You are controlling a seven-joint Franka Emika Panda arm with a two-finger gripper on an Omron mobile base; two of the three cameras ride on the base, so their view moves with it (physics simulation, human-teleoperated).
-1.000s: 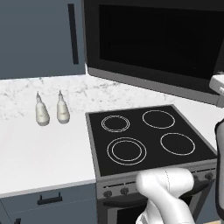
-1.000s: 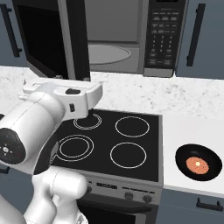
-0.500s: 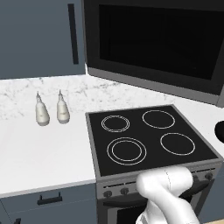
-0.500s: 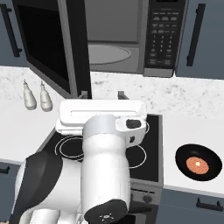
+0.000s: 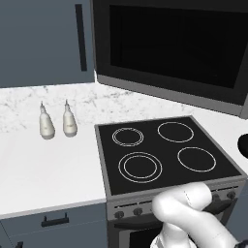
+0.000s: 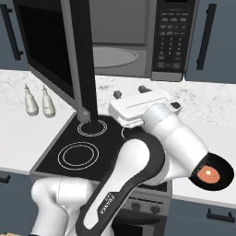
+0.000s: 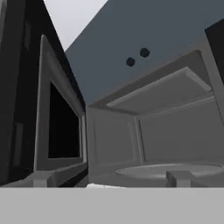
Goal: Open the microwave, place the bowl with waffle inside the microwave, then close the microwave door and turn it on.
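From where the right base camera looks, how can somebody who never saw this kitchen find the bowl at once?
Start at the black cooktop below the open microwave, then look at the white counter to its right. The bowl sits there, small, round and black, with an orange-brown waffle inside; the robot's arm covers its left edge.

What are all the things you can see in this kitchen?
microwave: one, black with a grey inside, above the back of the counter, standing open
microwave door: one, black with a dark window, swung out to the left over the cooktop
turntable plate: one, pale grey, inside the microwave
keypad strip: one, dark, right side of the microwave front
bowl: one, black with something orange inside, on the counter right of the cooktop
cooktop: one, black with four white rings, in the counter
bottles with pointed spouts: two, pale grey, side by side on the counter left of the cooktop
cabinets: blue-grey, black handles, beside the microwave
counter: white, marbled
robot arm: one, white, bent over the cooktop
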